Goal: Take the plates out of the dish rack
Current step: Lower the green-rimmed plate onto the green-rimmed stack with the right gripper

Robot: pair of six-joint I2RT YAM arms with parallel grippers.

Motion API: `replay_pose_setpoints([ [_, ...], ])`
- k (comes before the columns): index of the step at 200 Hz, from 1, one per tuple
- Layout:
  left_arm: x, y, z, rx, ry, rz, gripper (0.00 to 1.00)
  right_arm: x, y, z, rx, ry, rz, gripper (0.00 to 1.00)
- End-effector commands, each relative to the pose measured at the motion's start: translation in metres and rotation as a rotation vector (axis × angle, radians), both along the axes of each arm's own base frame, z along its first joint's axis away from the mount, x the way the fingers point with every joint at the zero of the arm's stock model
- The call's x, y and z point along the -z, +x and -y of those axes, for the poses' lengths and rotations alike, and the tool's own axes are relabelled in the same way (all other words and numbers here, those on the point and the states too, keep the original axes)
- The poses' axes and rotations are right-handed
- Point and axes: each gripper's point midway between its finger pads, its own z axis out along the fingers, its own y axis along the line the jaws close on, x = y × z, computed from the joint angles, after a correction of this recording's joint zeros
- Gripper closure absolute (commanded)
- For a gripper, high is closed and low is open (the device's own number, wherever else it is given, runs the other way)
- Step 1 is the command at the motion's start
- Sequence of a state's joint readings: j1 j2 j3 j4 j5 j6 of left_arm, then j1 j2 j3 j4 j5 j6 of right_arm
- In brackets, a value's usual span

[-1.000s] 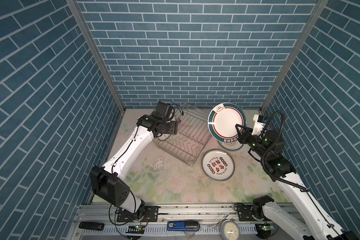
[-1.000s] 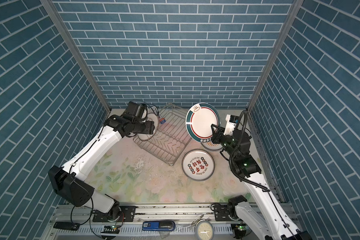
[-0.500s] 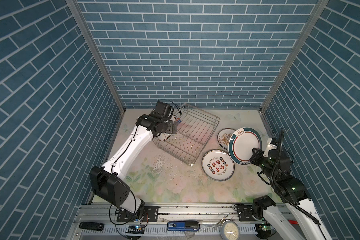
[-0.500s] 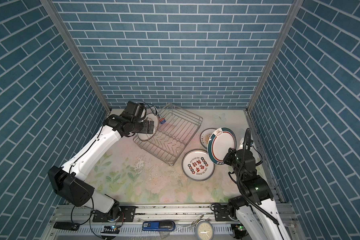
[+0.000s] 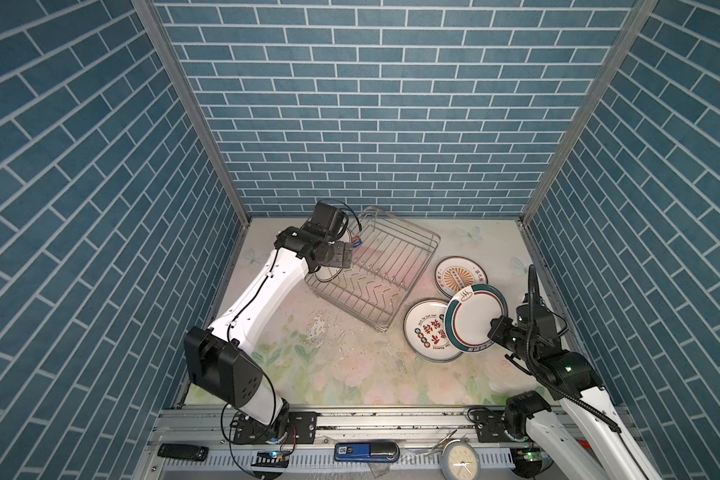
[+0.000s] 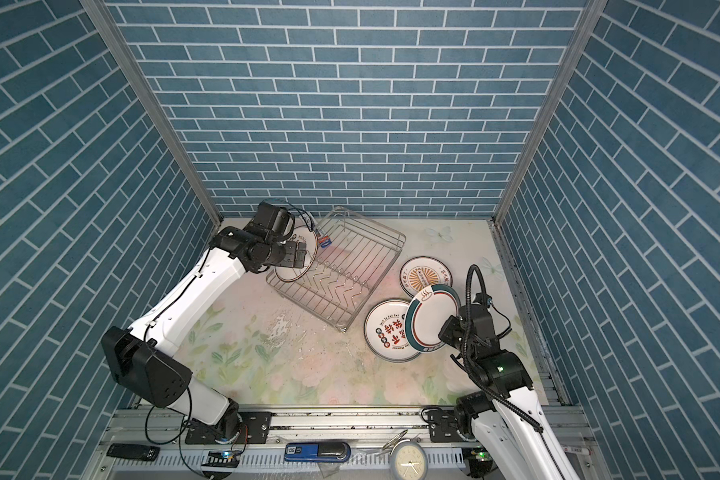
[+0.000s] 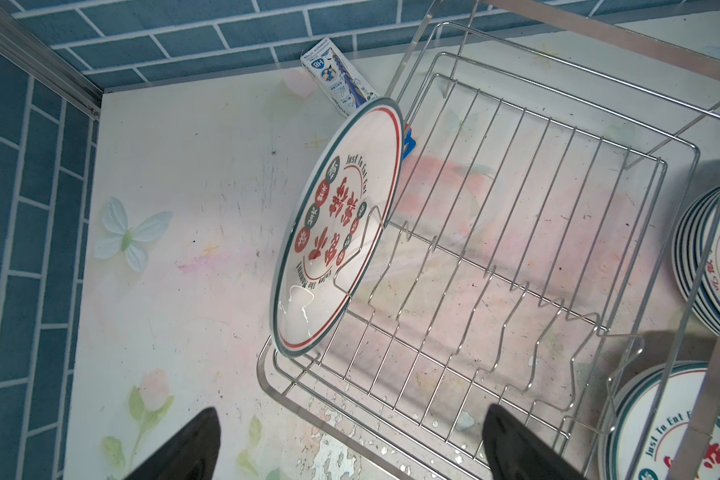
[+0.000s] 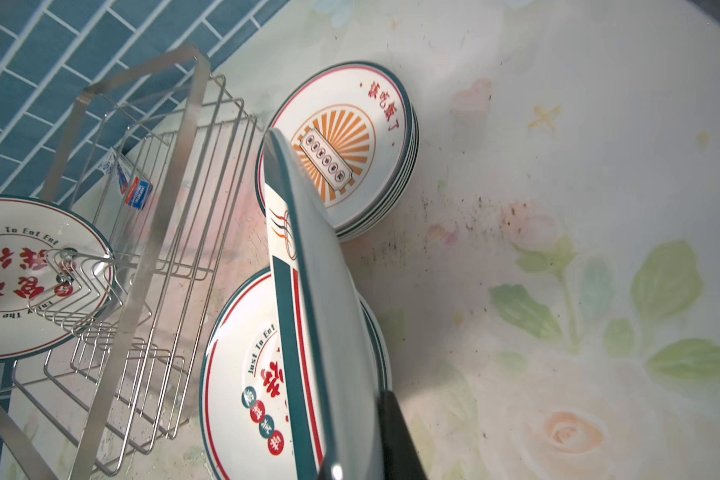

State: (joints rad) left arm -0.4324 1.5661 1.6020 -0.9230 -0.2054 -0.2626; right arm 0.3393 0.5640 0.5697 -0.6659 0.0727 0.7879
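While the right end effector (image 5: pixel 495 327) clamps a tilted plate (image 5: pixel 472 318) by its rim (face toward the dish rack (image 5: pixel 408 249)), the left end effector (image 7: pixel 350 419) gapes wide, empty.

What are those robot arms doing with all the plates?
They are emptying a dish rack. The right gripper is pinching a teal-rimmed plate by its edge and holding it tilted over the red-character stack on the table. The sunburst stack sits next to that one. The left gripper is wide open beside the one plate in the rack, which stands on edge at one end.
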Motion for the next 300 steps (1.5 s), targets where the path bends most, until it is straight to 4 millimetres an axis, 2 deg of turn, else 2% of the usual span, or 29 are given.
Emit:
replay_pose_setpoints([
  [1, -0.006, 0.002, -0.003, -0.015, 0.005, 0.007, 0.01, 0.006, 0.003, -0.015, 0.001, 0.118, -0.006, 1.00],
  [54, -0.006, 0.001, -0.004, -0.017, 0.004, 0.006, 0.01, 0.033, 0.002, -0.038, -0.049, 0.231, -0.089, 1.00],
  [102, -0.007, 0.001, -0.004, -0.016, 0.004, 0.007, 0.01, 0.044, 0.000, -0.049, -0.077, 0.284, -0.118, 1.00],
  [172, -0.008, 0.001, -0.001, -0.004, -0.010, 0.007, 0.01, 0.060, -0.005, -0.056, -0.109, 0.308, -0.162, 0.83],
  [206, -0.009, 0.001, 0.000, -0.001, -0.015, 0.009, 0.01, 0.063, -0.006, -0.057, -0.121, 0.297, -0.176, 0.68],
  [248, -0.007, 0.001, 0.001, 0.003, -0.017, 0.004, 0.01, 0.066, -0.006, -0.059, -0.153, 0.267, -0.210, 0.59],
  [300, -0.009, 0.001, 0.001, 0.007, -0.021, 0.007, 0.01, 0.067, -0.007, -0.057, -0.189, 0.201, -0.246, 0.55],
])
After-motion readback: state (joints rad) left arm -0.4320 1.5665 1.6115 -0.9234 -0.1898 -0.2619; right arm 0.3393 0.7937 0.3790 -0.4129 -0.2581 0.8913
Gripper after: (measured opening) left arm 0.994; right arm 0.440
